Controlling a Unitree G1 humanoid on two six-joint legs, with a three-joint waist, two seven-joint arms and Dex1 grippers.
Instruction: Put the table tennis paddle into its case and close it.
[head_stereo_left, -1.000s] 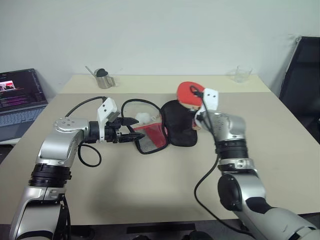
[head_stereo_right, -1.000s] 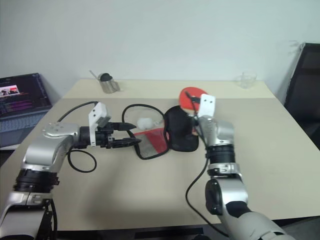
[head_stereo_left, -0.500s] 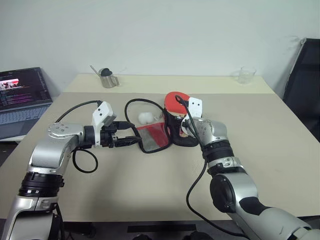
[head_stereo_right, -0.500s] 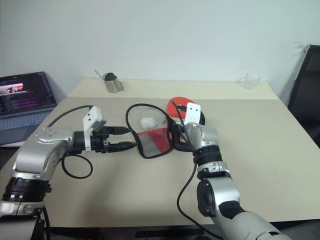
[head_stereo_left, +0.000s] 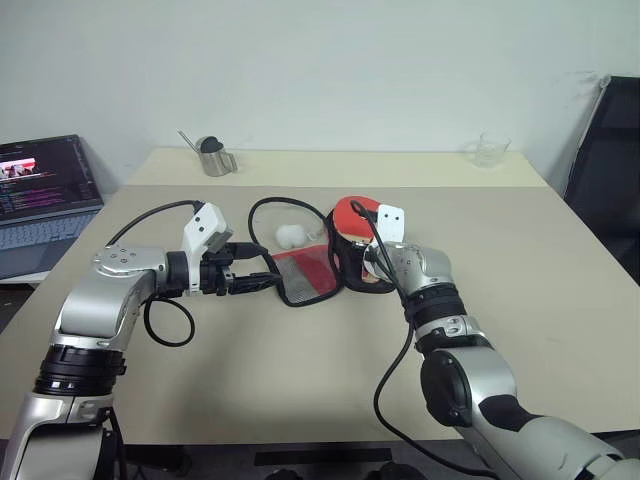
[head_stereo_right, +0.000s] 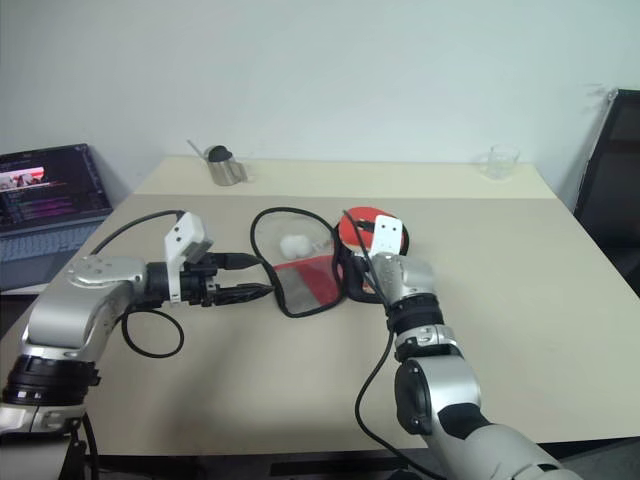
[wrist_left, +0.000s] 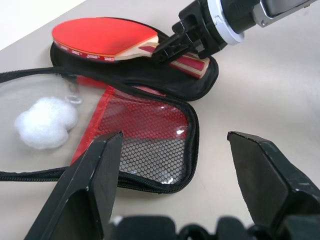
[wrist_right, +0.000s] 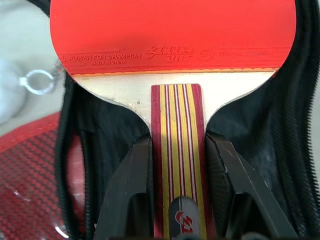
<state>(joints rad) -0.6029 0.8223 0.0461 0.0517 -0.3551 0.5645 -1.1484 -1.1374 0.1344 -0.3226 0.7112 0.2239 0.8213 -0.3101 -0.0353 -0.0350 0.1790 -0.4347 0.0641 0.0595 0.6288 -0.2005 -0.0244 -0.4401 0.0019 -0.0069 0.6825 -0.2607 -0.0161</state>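
The case (wrist_left: 145, 135) lies unzipped on the table, its red mesh front flap folded out beside the black back half (head_stereo_left: 352, 272). The table tennis paddle (wrist_left: 100, 37), red blade and striped wooden handle (wrist_right: 176, 150), lies flat over that black half, inside its zip rim. I cannot tell whether the blade rests on the lining. My right gripper (wrist_right: 177, 145) is shut on the handle, one black finger on each side. At the red flap's outer edge my left gripper (wrist_left: 173, 136) stands open and holds nothing.
A white fluffy ball (head_stereo_left: 289, 236) lies on the clear panel ringed by the case's black zip. At the table's far edge stand a metal cup (head_stereo_left: 213, 158) and a glass (head_stereo_left: 487, 150). A laptop (head_stereo_left: 45, 190) is at the left, a black chair (head_stereo_left: 610, 160) at the right.
My right gripper has sunk down and to the left with the paddle, bringing the blade from above the case down over its black half. The left arm has stayed in place.
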